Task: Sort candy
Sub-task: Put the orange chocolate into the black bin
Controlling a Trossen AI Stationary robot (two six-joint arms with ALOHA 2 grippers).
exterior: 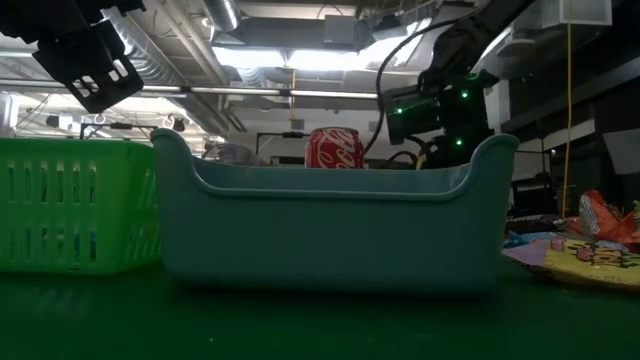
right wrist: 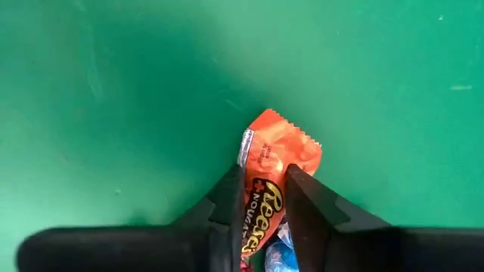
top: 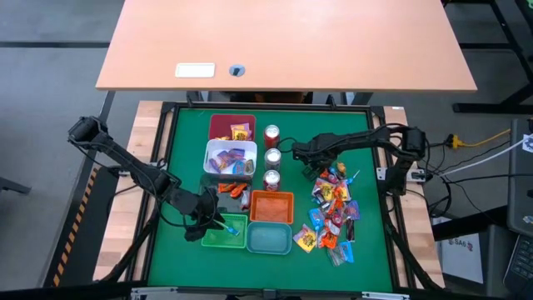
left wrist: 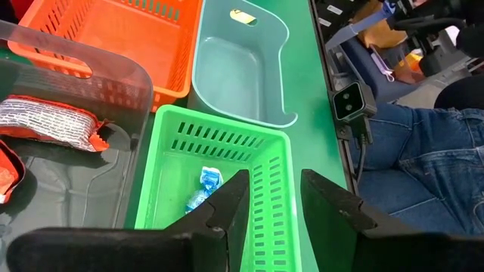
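Surface: green felt mat [top: 187, 133] covered my table, with a row of three red-and-silver cans [top: 271, 157] as my landmark.
Right pincer: my right gripper [right wrist: 263, 202] sat just right of the cans, its fingers pinching an orange Reese's wrapper [right wrist: 276, 162] between them over bare felt.
Left pincer: my left gripper [left wrist: 268, 198] hovered over the green basket [left wrist: 272, 181], below and left of the cans, fingers apart and holding nothing.
Candy pile: most of the candy [top: 331, 212] lay loose in a heap right of and below the cans.
Done so far: a blue-wrapped sweet [left wrist: 204, 187] lay in the green basket; the clear bin [top: 230, 157] and the dark red bin [top: 220, 125] left of the cans held a few pieces.
Empty yet: the orange basket [top: 271, 207] and teal bin [top: 268, 239] below the cans looked bare.
Progress: I judged the sorting barely begun, with the bulk of the heap left.
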